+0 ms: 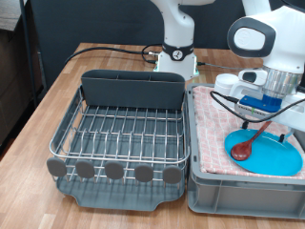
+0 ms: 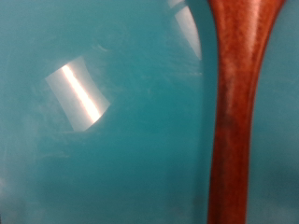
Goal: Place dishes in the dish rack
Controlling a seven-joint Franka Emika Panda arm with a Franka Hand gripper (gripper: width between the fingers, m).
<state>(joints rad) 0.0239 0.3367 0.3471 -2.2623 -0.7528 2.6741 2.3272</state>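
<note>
The round bright-blue plate (image 1: 272, 156) lies in the grey bin on the pink checked cloth, at the exterior view's right. The reddish-brown wooden spoon (image 1: 246, 146) rests on the plate, its handle rising towards my gripper (image 1: 264, 118), which hangs low right over the handle's upper end. The wrist view is filled by the blue plate (image 2: 112, 131) with the spoon's handle (image 2: 238, 121) very close; no fingers show there. The chrome wire dish rack (image 1: 119, 129) on its dark grey tray stands at the left with nothing in it. The white cup is on the cloth behind my gripper.
The grey bin (image 1: 238, 186) lined with pink checked cloth (image 1: 212, 119) stands right beside the rack. The long grey utensil caddy (image 1: 132, 90) runs along the rack's far side. The robot's base (image 1: 176, 57) and black cables lie behind on the wooden table.
</note>
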